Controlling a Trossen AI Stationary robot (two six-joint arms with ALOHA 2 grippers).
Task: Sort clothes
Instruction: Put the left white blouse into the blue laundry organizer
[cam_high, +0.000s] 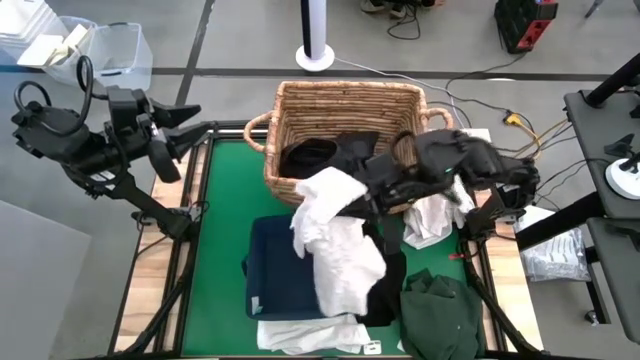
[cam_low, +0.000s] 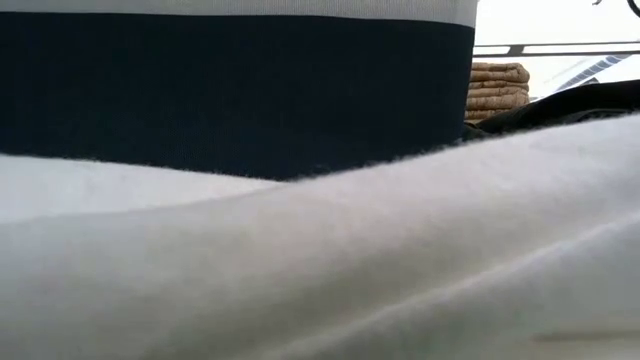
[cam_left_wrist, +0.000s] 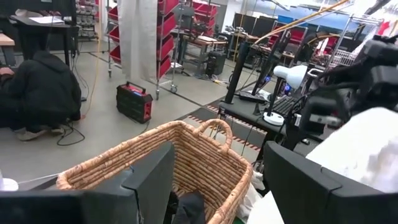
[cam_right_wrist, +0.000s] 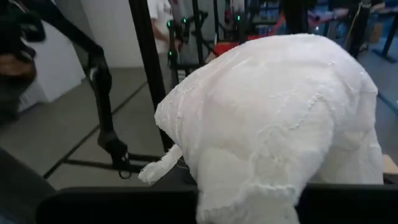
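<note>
A white garment (cam_high: 335, 235) hangs from my right gripper (cam_high: 352, 195) over the navy bin (cam_high: 280, 275) and fills the right wrist view as a bunched white garment (cam_right_wrist: 273, 118). Black clothes (cam_high: 312, 155) lie in the wicker basket (cam_high: 340, 115). More black cloth (cam_high: 388, 285) lies beside the bin. A dark green garment (cam_high: 440, 315) and another white one (cam_high: 310, 335) lie on the green mat near the near edge. A third white piece (cam_high: 430, 222) lies under the right arm. My left gripper (cam_high: 188, 125) is open and raised at the table's far left corner. My right gripper (cam_right_wrist: 249, 202) is shut on the white garment, with bunched cloth (cam_right_wrist: 245, 186) pinched between the two fingers as several gathered layers. The upper part (cam_high: 330, 190) is lifted; the rest hangs slack below, and its lower end (cam_high: 345, 285) drapes on the bin and the black cloth.
The wicker basket (cam_left_wrist: 186, 155) stands at the mat's far edge, the navy bin (cam_low: 230, 90) in front of it. White cloth (cam_low: 320, 270) blocks most of the low view. A person (cam_left_wrist: 37, 93) crouches on the floor beyond the table. Bare green mat (cam_high: 220, 230) lies left of the bin.
</note>
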